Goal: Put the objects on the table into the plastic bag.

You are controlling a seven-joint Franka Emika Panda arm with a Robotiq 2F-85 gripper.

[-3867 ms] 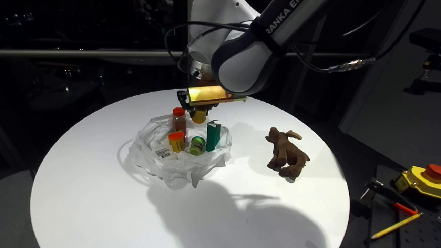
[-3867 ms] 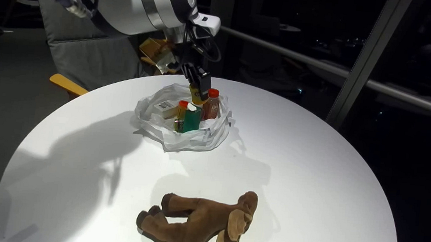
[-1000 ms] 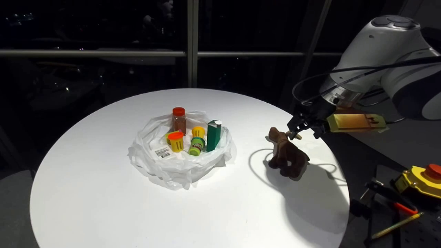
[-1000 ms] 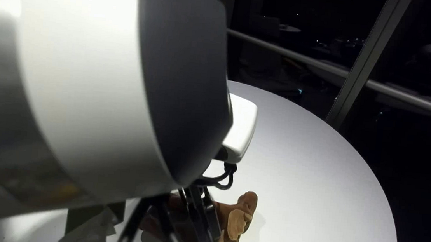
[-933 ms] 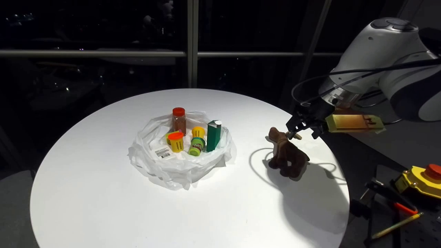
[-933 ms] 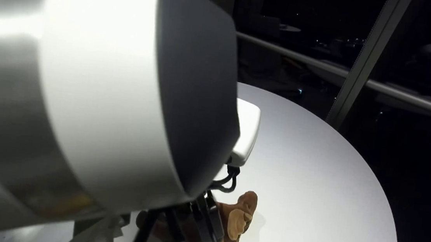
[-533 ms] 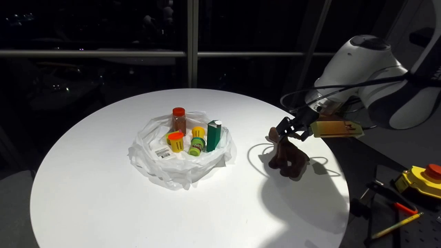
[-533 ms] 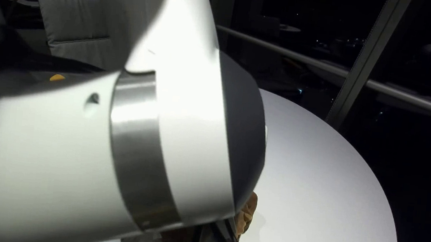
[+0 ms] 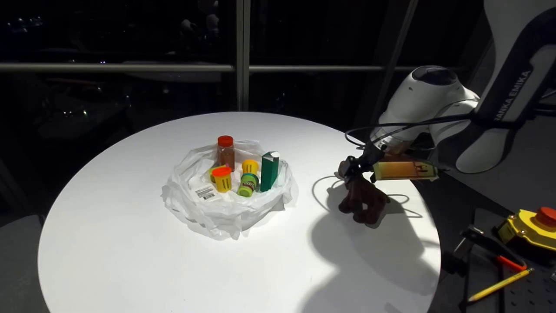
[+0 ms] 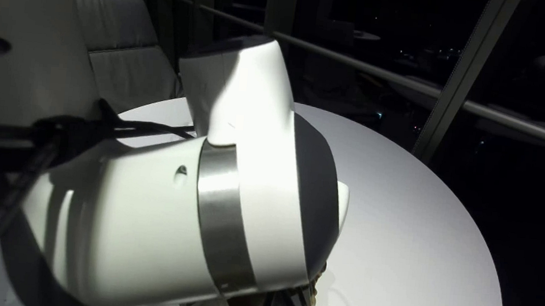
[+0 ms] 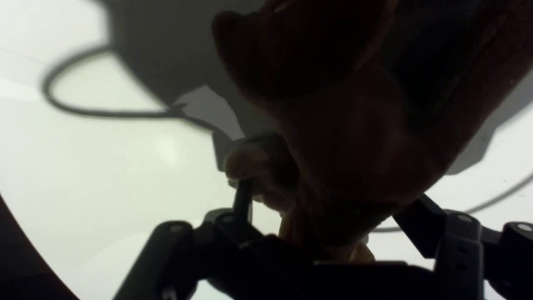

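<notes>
Step in hand, apparently: grasp. The black two-fingered gripper (image 11: 325, 198) stands spread astride the brown plush animal (image 9: 369, 194) lying on the round white table (image 9: 152, 261). Next move: clamp, lift, carry to the crumpled white plastic bag (image 9: 226, 214) farther off

Brown plush animal (image 9: 367, 194) on table (image 9: 152, 261); red-capped bottle (image 9: 226, 154), green carton (image 9: 269, 172) upright in plastic bag (image 9: 217, 216)

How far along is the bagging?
Done: red-capped bottle, green box, green tub, yellow tubs and white box are in the bag.
In hand: the gripper straddles the plush, jaws apart in the wrist view; no firm grip evident.
Left: lifting the plush off the table and bagging it.
</notes>
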